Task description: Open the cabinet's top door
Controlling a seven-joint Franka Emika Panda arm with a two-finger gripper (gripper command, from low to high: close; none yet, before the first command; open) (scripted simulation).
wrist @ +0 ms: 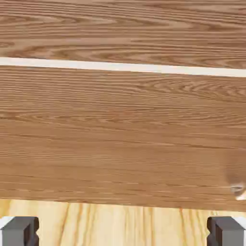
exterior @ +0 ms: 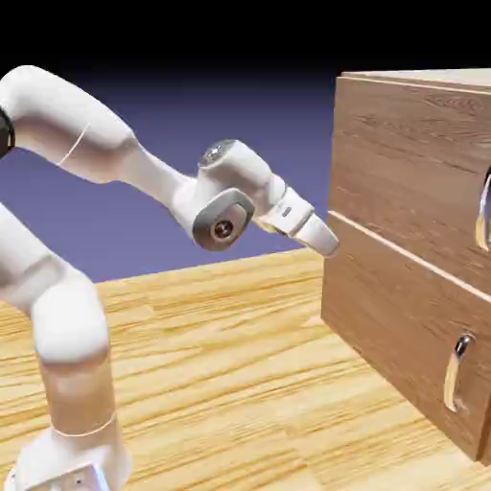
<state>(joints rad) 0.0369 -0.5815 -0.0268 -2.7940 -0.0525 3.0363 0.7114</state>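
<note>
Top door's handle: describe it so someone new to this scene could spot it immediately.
The big brown wood-grain cabinet fills the exterior view's right side, split by a pale seam. Above that seam, at the picture's right edge, the top door's handle is a curved, upright silver bar. The similar lower handle sits below the seam.

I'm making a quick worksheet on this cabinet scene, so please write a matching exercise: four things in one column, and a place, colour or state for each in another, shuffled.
Things
1. Gripper
2. Top door
3. Lower panel's handle
4. Tabletop

Descriptions
A. Curved and silver, below the pale strip
B. Pale yellow wood grain
C. Open, nothing between its fingertips
D. Closed, brown, above the pale strip

Pairs: 1-C, 2-D, 3-A, 4-B
</note>
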